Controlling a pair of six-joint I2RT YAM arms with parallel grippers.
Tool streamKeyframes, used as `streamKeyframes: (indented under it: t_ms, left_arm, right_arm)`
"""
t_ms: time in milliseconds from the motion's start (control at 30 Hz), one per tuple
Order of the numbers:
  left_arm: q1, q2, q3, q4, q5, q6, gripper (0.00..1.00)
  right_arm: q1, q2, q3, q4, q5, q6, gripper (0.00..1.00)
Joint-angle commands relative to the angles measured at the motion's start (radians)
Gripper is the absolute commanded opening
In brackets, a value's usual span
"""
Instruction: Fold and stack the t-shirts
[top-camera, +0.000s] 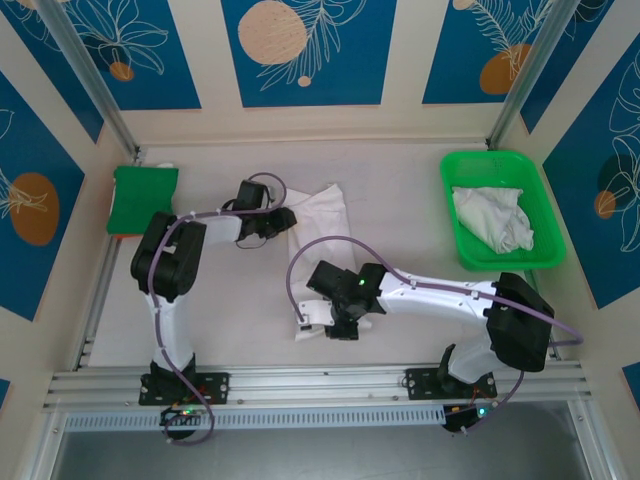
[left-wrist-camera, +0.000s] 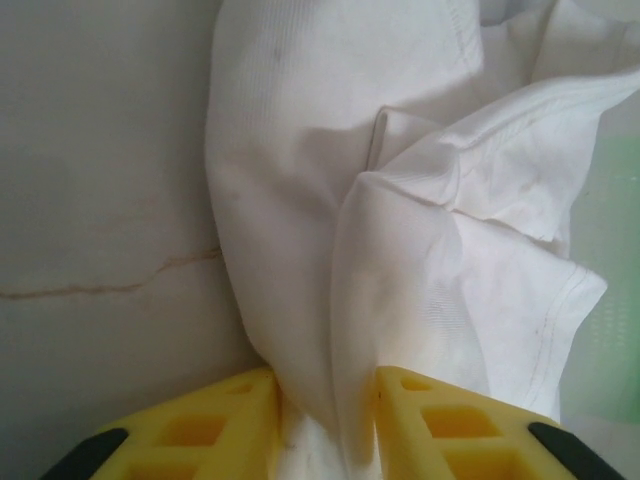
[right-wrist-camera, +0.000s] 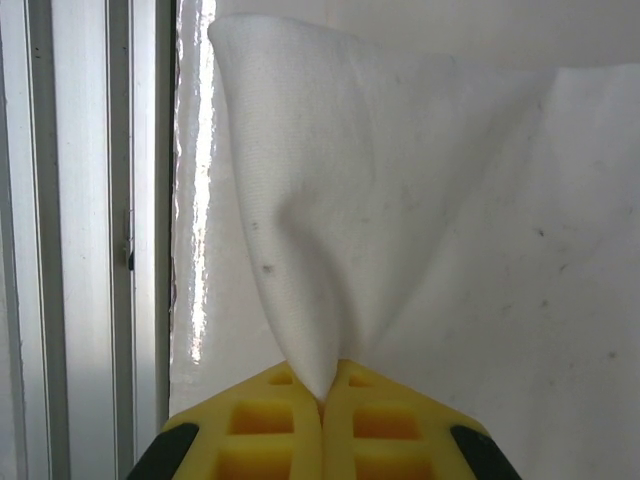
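I am pinching the white wrinkly cotton t-shirt (top-camera: 322, 208), left of the green plastic tray (top-camera: 490, 156), with my left pincer (left-wrist-camera: 325, 385) closing and right pincer (right-wrist-camera: 322, 376) clenched on it, probably for stretching it flat.

Shows soft, wrinkly matt white cloth in the t-shirt (left-wrist-camera: 300, 180), smooth yellow plastic in the fingers (left-wrist-camera: 450, 425) around it, smooth pale table (left-wrist-camera: 100, 180) beside it.
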Motion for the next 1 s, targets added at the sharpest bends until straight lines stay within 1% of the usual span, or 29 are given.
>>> streamKeyframes:
  t_ms: [0,167,233,400,600,733,833,967]
  left_arm:
    - [-0.007,0.021,0.023,0.010,0.041,-0.012,0.27]
    - [-0.009,0.026,0.019,-0.002,0.038,-0.004,0.10]
    - [-0.009,0.027,0.014,-0.001,0.046,0.001,0.00]
    - [-0.010,0.016,-0.008,-0.014,0.067,0.021,0.00]
    - [-0.012,-0.032,-0.095,-0.020,0.109,0.055,0.00]
    - [-0.012,-0.077,-0.158,-0.052,0.126,0.103,0.00]
    - [-0.012,-0.113,-0.196,-0.063,0.116,0.131,0.00]
    - [-0.011,-0.119,-0.213,-0.057,0.120,0.143,0.00]
  right_arm:
    - [-0.005,0.011,0.019,-0.036,-0.043,0.007,0.00]
    - [-0.004,0.005,0.029,-0.056,-0.043,0.010,0.00]
    - [-0.003,-0.001,0.035,-0.071,-0.044,0.014,0.00]
    - [0.014,-0.030,0.063,-0.118,-0.089,0.037,0.00]
    - [0.028,-0.056,0.138,-0.192,-0.138,0.031,0.00]
    - [0.009,-0.026,0.205,-0.241,-0.080,-0.034,0.00]
    - [-0.038,0.001,0.246,-0.247,-0.043,-0.097,0.00]
    - [-0.105,0.051,0.303,-0.220,0.011,-0.181,0.00]
